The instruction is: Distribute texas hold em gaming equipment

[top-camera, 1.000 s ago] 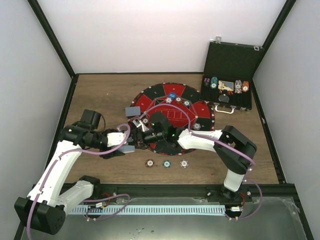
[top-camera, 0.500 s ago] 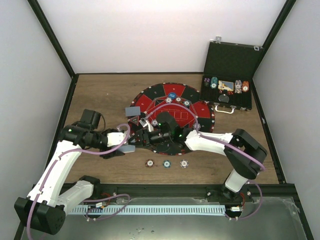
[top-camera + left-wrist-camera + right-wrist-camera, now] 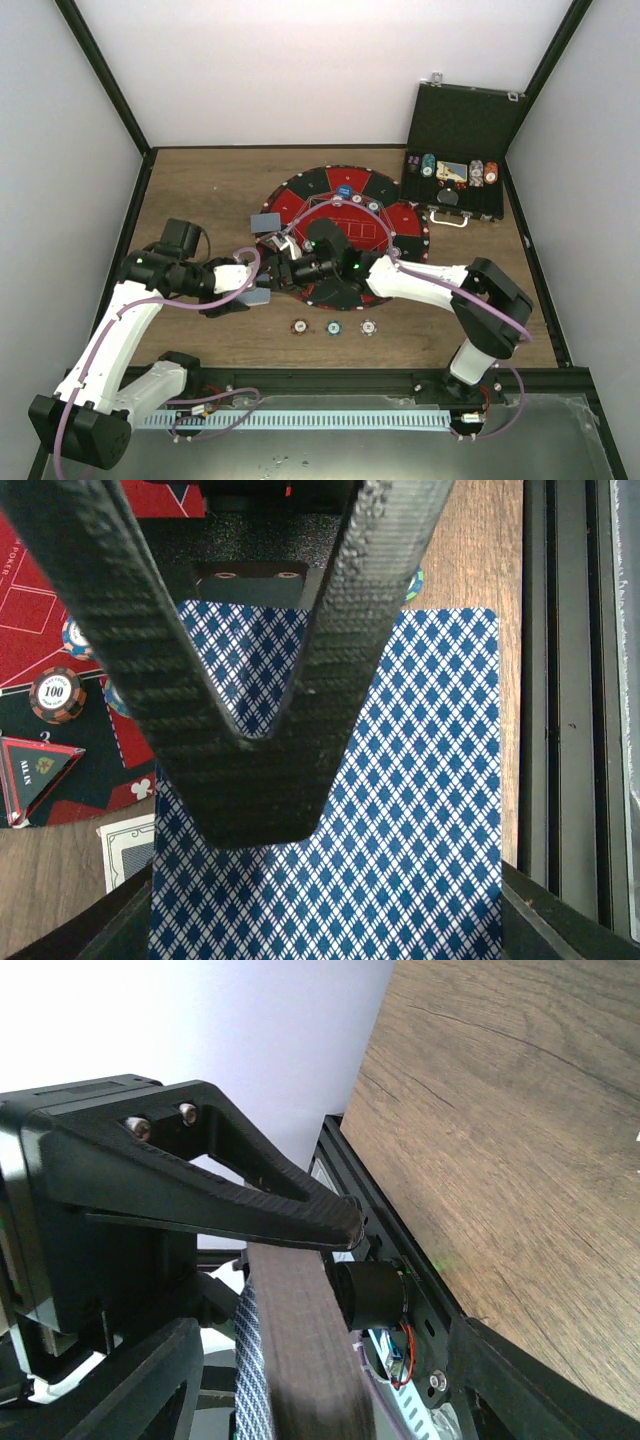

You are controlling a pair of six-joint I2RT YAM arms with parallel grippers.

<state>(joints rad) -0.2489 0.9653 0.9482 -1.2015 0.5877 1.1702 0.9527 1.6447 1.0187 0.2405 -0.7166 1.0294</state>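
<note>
The left claw [image 3: 255, 810] is clamped on blue-backed playing cards [image 3: 420, 810] at the near-left rim of the round mat [image 3: 305, 195]. The right claw [image 3: 272, 272] meets them, jaws apart around a blurred card edge. Whether it actually pinches, I can't tell.

Soft, even light from above fills the overhead view, bright on the white walls [image 3: 300, 70], with only faint shadows under the arms on the table [image 3: 200, 190]. In the left wrist view the card [image 3: 420, 780] pattern is crisp, while the dark left fingers [image 3: 190, 740] are slightly soft. The right wrist view is washed out white at top left, and the right fingers [image 3: 250, 1205] and near foreground are blurred
</note>
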